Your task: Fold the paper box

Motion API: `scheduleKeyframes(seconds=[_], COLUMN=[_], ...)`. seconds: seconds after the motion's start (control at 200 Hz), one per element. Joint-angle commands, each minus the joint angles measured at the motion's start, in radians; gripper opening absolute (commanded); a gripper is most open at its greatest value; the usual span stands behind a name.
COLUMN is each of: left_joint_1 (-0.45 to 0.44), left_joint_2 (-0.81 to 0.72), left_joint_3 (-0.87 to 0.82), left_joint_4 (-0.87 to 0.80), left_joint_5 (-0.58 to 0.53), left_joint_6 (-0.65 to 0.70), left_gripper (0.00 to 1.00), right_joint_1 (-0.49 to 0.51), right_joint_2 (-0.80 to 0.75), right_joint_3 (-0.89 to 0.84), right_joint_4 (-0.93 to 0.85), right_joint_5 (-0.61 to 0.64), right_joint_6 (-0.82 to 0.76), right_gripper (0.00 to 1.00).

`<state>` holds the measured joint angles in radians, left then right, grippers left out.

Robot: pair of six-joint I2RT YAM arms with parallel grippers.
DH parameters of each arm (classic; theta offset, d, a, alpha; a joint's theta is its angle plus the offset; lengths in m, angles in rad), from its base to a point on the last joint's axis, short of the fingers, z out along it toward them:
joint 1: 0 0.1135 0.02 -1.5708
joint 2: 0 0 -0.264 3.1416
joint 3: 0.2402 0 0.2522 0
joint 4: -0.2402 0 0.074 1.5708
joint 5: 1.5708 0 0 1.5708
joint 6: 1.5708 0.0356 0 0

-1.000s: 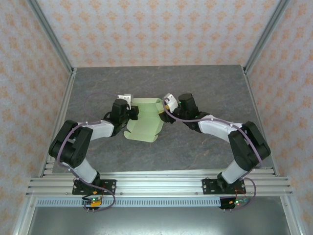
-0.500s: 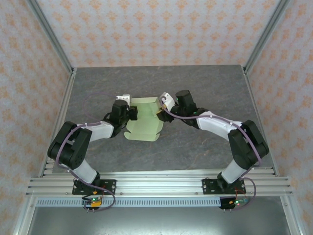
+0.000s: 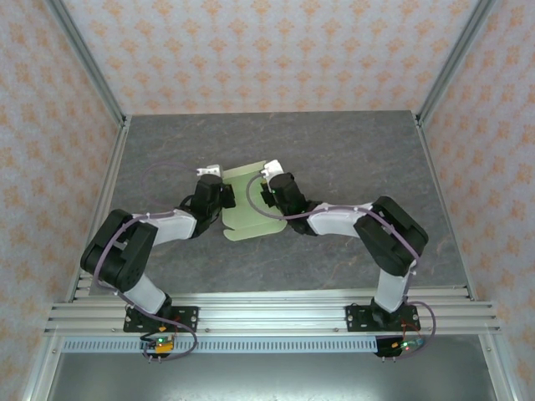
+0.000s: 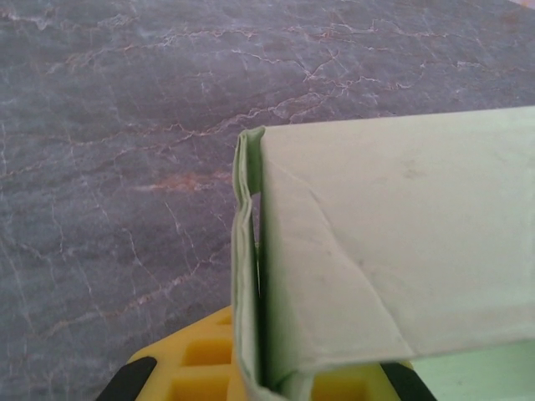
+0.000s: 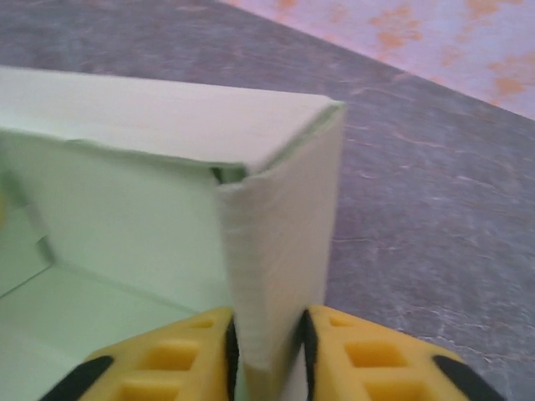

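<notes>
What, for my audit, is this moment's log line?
left tool: shut on paper box; right tool: closing on its wall; fold: partial

The paper box (image 3: 249, 209) between the jaws was a plain pale yellowish green, a shade whiter on the wall inside the still-open right gripper (image 5: 266, 351). That gripper's fingers (image 5: 180, 355) were bright yellow with black patches, the same as the fingers (image 4: 196, 368) of the left gripper (image 3: 226, 197). Beneath and beyond the jaws the table (image 3: 351, 150) was dark grey, veined with thin pale lines and a few rusty-brown streaks, the walls (image 3: 267, 50) behind were creamy pink with a repeating orange floral motif, and the arms (image 3: 167, 224) were black and whitish-grey, looped with purple cable (image 3: 98, 259), above silvery rails (image 3: 267, 311).
</notes>
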<state>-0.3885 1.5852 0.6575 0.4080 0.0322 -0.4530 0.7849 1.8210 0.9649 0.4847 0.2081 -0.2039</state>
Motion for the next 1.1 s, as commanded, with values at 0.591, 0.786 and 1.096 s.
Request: scheduleKeyframes(seconds=[0.591,0.786,1.096], left_joint_1=[-0.123,-0.122,-0.112], left_joint_2=[-0.118,-0.153,-0.182], left_joint_3=[0.009,-0.012,0.027], left_joint_4=[-0.084,-0.104,-0.176], left_joint_5=[-0.107,-0.174,-0.209], left_joint_6=[-0.238,-0.255,-0.175], left_gripper=[0.00,0.00,0.00], right_joint_1=[0.045,0.042,-0.080], right_joint_2=[0.200,0.045,-0.306], right_joint_3=[0.199,0.078,-0.106], right_joint_4=[0.214,0.167,-0.045], right_joint_5=[0.446,0.106,-0.502], right_joint_6=[-0.064,0.016,0.023], right_gripper=[0.04,0.27,0.69])
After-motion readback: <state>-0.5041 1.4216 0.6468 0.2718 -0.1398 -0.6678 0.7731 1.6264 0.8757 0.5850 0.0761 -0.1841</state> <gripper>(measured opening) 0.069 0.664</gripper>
